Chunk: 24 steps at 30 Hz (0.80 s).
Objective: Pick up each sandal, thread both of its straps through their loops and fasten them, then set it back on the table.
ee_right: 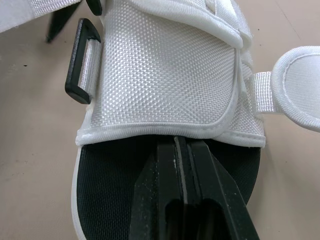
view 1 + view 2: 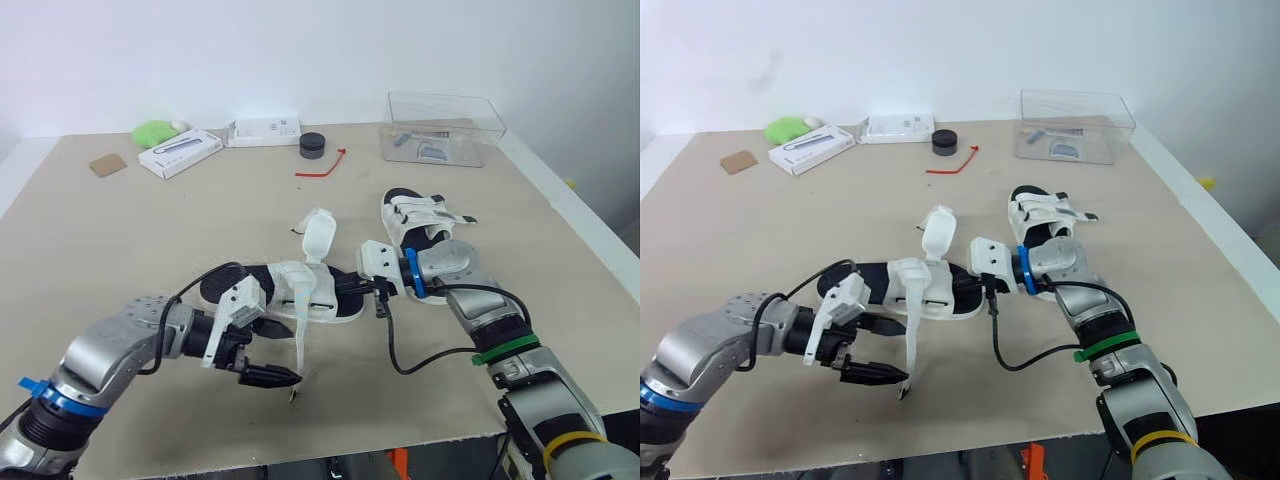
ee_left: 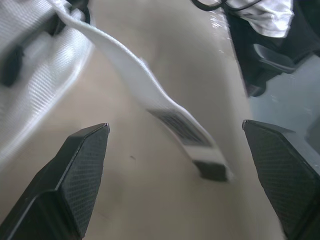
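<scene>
Two sandals lie on the table [image 2: 120, 230]. The near sandal [image 2: 325, 300] sits between the two grippers, and the far sandal [image 2: 412, 218] lies just behind the right wrist.

The left gripper [image 2: 272, 377] hovers low over the table with its fingers [image 3: 80, 165] spread wide, holding nothing. A loose white strap [image 3: 145, 90] runs down from the near sandal into the gap between those fingers. Its dark tip rests on the table there and touches neither finger. Beyond this gripper, a second white flap [image 2: 318, 235] stands upright on the same sandal.

The right gripper [image 1: 179, 150] has its fingers pressed together and pinches nothing visible. They lie flat on the sandal's black footbed [image 1: 110, 185], with the tips right at the edge of the white woven upper [image 1: 165, 75]. Whether the tips slip under that edge is not clear. A black loop [image 1: 80, 62] hangs off the upper's side, near the fingertips but apart from them.
</scene>
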Tool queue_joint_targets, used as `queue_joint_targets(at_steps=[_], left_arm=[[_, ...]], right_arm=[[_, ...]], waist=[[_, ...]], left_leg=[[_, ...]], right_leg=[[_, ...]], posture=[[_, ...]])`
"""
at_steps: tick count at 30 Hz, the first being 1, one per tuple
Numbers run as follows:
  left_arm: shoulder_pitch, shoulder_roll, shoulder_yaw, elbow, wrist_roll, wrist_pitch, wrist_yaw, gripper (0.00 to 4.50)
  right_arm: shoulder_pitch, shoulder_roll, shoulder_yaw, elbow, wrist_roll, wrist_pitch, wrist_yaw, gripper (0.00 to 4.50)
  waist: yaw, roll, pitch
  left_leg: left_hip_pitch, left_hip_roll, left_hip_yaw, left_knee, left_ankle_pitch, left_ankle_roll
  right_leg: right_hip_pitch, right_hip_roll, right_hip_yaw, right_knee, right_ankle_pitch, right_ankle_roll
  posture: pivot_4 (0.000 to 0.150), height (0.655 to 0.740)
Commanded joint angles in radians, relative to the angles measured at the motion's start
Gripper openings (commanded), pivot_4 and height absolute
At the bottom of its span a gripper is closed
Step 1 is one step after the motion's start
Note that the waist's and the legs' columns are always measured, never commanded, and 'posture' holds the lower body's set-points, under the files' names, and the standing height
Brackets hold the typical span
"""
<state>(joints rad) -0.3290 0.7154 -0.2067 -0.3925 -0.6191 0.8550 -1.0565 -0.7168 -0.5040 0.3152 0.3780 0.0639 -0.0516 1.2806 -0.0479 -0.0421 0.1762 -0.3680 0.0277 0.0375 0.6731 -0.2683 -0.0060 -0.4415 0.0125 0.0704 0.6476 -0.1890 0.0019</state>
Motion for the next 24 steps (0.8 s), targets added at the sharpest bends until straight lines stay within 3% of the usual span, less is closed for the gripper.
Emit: queue_joint_targets(at_steps=[1,6,7,10,16,20,24], left_arm=[[-0.027,-0.033,-0.006,-0.001,0.000,0.014,0.041,4.41],[-0.033,-0.041,-0.014,0.000,-0.015,0.047,0.048,4.41],[-0.035,-0.039,-0.018,0.001,-0.017,0.055,0.045,4.19],[-0.042,-0.041,-0.023,0.010,-0.018,0.083,0.053,3.15],[-0.067,-0.099,-0.021,0.058,-0.012,0.117,0.107,0.17],[-0.061,-0.075,0.022,0.058,-0.065,0.137,0.061,0.02],[-0.111,-0.019,0.151,0.098,-0.274,0.257,-0.071,0.02]], right_arm=[[-0.007,-0.003,-0.007,-0.002,-0.013,0.002,-0.009,0.00],[-0.006,-0.007,-0.007,-0.004,-0.013,0.002,-0.006,0.00],[-0.007,-0.007,-0.006,-0.001,-0.014,0.000,-0.005,0.00],[-0.013,-0.005,-0.006,0.005,-0.015,-0.002,-0.005,0.00],[-0.013,-0.005,-0.005,0.006,-0.017,-0.006,-0.002,0.00],[-0.013,-0.009,-0.006,0.003,-0.017,-0.004,0.001,0.00],[-0.016,-0.013,-0.007,0.008,-0.018,-0.007,0.004,0.00]], waist=[[0.000,0.000,0.000],[0.000,0.000,0.000],[0.000,0.000,0.000],[0.000,0.000,0.000],[0.000,0.000,0.000],[0.000,0.000,0.000],[0.000,0.000,0.000]], left_leg=[[0.000,0.000,0.000,0.000,0.000,0.000],[0.000,0.000,0.000,0.000,0.000,0.000],[0.000,0.000,0.000,0.000,0.000,0.000],[0.000,0.000,0.000,0.000,0.000,0.000],[0.000,0.000,0.000,0.000,0.000,0.000],[0.000,0.000,0.000,0.000,0.000,0.000],[0.000,0.000,0.000,0.000,0.000,0.000]], right_leg=[[0.000,0.000,0.000,0.000,0.000,0.000],[0.000,0.000,0.000,0.000,0.000,0.000],[0.000,0.000,0.000,0.000,0.000,0.000],[0.000,0.000,0.000,0.000,0.000,0.000],[0.000,0.000,0.000,0.000,0.000,0.001],[0.000,0.000,0.000,0.000,0.000,0.000],[0.000,0.000,0.000,0.000,0.000,0.000]], posture=[[0.150,0.7400],[0.150,0.7400],[0.150,0.7400],[0.150,0.7400],[0.150,0.7400],[0.150,0.7400],[0.150,0.7400]])
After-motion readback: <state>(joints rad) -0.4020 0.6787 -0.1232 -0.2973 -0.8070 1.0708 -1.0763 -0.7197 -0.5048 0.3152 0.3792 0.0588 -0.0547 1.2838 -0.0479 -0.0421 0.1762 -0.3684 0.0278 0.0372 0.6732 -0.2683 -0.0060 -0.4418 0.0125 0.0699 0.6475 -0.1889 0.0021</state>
